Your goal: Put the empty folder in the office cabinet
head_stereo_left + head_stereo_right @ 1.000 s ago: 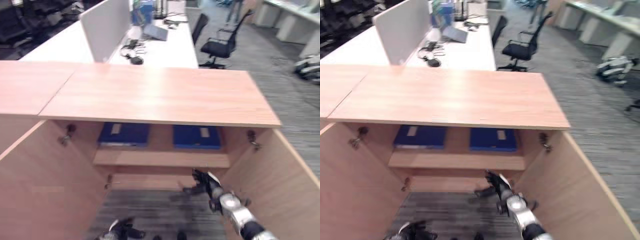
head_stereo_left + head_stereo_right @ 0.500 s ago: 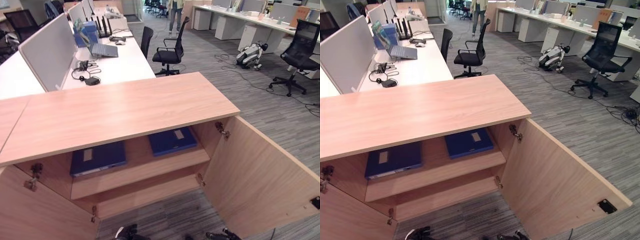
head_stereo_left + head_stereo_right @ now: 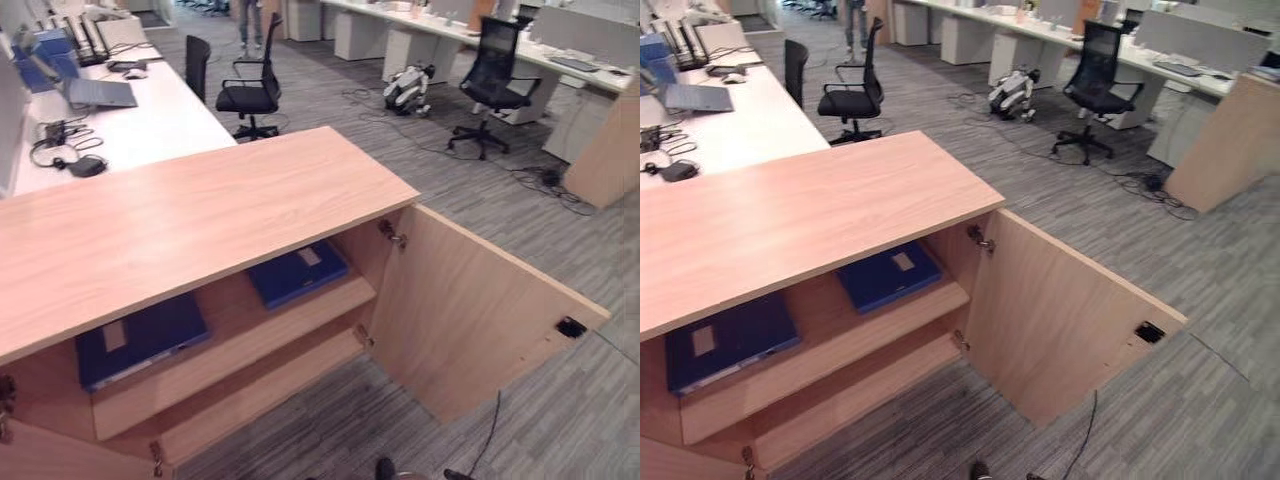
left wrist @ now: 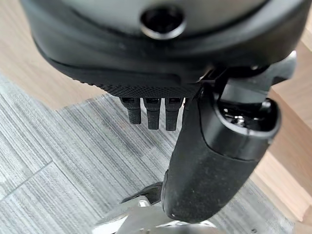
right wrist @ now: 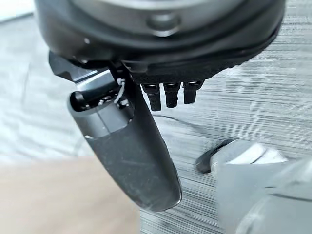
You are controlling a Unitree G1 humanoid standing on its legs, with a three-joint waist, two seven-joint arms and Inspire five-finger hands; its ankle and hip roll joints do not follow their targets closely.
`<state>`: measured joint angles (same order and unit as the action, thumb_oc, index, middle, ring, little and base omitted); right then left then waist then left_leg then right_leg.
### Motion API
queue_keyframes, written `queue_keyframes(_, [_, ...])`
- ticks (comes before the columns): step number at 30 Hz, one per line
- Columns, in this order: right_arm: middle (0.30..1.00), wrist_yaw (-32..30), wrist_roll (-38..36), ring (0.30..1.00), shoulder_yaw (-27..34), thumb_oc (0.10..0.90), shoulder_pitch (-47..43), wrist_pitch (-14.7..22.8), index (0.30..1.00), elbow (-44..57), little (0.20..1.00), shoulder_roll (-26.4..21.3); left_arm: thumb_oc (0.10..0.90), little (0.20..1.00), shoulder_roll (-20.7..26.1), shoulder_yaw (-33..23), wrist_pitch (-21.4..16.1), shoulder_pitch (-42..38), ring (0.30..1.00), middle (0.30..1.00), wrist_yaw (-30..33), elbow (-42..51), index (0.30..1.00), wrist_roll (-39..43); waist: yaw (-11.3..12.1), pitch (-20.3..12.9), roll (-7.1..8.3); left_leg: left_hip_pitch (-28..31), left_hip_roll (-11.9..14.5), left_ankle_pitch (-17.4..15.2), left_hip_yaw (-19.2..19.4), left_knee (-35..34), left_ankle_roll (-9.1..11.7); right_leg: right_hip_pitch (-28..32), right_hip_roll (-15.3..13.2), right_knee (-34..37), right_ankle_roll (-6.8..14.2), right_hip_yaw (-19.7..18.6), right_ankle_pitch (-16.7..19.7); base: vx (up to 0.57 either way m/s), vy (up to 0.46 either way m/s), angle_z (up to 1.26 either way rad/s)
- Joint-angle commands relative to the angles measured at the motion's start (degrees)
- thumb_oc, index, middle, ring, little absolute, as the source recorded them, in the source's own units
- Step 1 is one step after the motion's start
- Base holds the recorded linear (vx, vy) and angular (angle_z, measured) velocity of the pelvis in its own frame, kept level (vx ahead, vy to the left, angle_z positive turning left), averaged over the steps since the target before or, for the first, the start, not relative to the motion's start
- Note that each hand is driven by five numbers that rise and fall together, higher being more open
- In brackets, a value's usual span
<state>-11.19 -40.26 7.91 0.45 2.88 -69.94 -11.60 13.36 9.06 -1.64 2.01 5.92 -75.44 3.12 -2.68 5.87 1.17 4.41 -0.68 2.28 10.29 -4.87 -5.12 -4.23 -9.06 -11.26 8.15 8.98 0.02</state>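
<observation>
Two dark blue flat folders (image 3: 140,337) (image 3: 296,273), blank pale labels, on light wooden cabinet's (image 3: 200,215) shelf. Left hand (image 4: 214,161), right hand (image 5: 131,156): fingers straight, holding nothing.

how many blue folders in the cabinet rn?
2, both flat on the upper shelf: left folder, right folder nearer the open door. More could be hidden under the top.

Open-plan office — desks (image 3: 120,115), swivel chairs (image 3: 490,75), cabinet (image 3: 200,210).

Bright, even light (slightly soft).
</observation>
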Motion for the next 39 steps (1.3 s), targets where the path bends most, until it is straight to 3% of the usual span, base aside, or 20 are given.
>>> queue_keyframes(1, [0.9,-3.21,-0.33,0.9,0.63,0.8,-3.24,5.89,0.9,6.7,0.9,-5.54,0.8,0.9,0.15,-0.06,-1.28,-1.08,0.9,0.9,-0.86,0.66,0.9,-0.08,1.15,-1.23,2.09,1.27,-3.81,-7.38,-2.3,-0.13,1.61,1.43,-0.19,6.54,0.98,-0.01,2.38,0.06,-0.087,-0.68])
queue_keyframes(4, [0.9,-5.9,5.12,0.9,0.22,0.8,-4.23,6.57,0.9,18.92,0.9,-9.81,0.8,0.9,0.21,-1.17,-1.01,-0.47,0.9,0.9,-2.05,2.54,0.9,1.72,0.73,-2.57,2.01,2.64,-3.04,-8.22,0.34,-0.13,1.6,2.47,1.52,10.91,0.94,-1.07,3.98,0.09,-0.098,-0.6])
queue_keyframes(10, [0.9,-5.11,13.74,0.9,-2.91,0.8,-8.3,5.54,0.9,32.56,0.9,-18.1,0.8,0.9,-0.2,-1.22,-0.54,-0.04,0.9,0.9,-3.79,4.46,0.9,3.28,0.78,-3.69,1.44,4.25,-1.66,-8.49,0.18,-0.13,2.59,6.37,3.86,14.02,-0.25,-2.36,2.76,0.09,-0.113,-0.23])
queue_keyframes(16, [0.9,-4.12,15.8,0.9,-6.05,0.8,-13.57,5.62,0.9,35.08,0.9,-22.29,0.8,0.9,0.24,-1.82,-0.35,0.12,0.9,0.9,-3.95,3.67,0.9,3.81,1.5,-4.04,1.5,4.55,-0.98,-8.26,-0.44,-0.13,3.31,8.16,4.71,15.24,-0.94,-2.12,2.0,0.04,-0.062,0.0])
queue_keyframes(26, [0.9,6.77,12.86,0.9,-20.31,0.8,-23.39,5.84,0.9,43.8,0.9,-28.71,0.8,0.9,0.63,-3.25,-0.08,1.34,0.9,0.9,-4.72,1.91,0.9,5.24,3.01,-4.17,2.28,4.06,0.02,-7.32,-1.47,-0.13,4.64,9.09,5.72,16.26,-1.84,-1.74,1.27,0.01,-0.042,0.05])
queue_keyframes(29, [0.9,15.73,7.17,0.9,-29.45,0.8,-25.51,6.14,0.9,54.07,0.9,-30.71,0.8,0.9,0.26,-3.44,0.0,1.4,0.9,0.9,-6.36,2.59,0.9,5.59,3.34,-4.26,2.39,3.74,0.14,-7.03,-1.52,-0.13,5.03,9.22,6.0,16.26,-2.02,-1.58,0.79,0.0,-0.008,-0.04])
queue_keyframes(36, [0.9,23.61,0.54,0.9,-38.81,0.8,-27.76,5.81,0.9,66.74,0.9,-29.95,0.8,0.9,-0.06,-3.4,-0.14,0.68,0.9,0.9,-7.1,2.57,0.9,4.47,3.49,-4.66,2.56,3.57,0.22,-6.97,-1.64,-0.13,5.17,9.21,6.05,16.26,-2.11,-1.48,0.72,0.0,0.003,-0.12])
queue_keyframes(39, [0.9,25.89,-3.04,0.9,-42.2,0.8,-28.29,5.27,0.9,70.51,0.9,-26.29,0.8,0.9,-0.21,-3.44,-0.21,0.0,0.9,0.9,-6.76,2.05,0.9,4.03,3.73,-4.84,2.55,3.46,0.23,-6.91,-1.7,-0.13,5.09,9.07,5.9,16.26,-2.21,-1.48,0.94,0.0,0.017,-0.13])
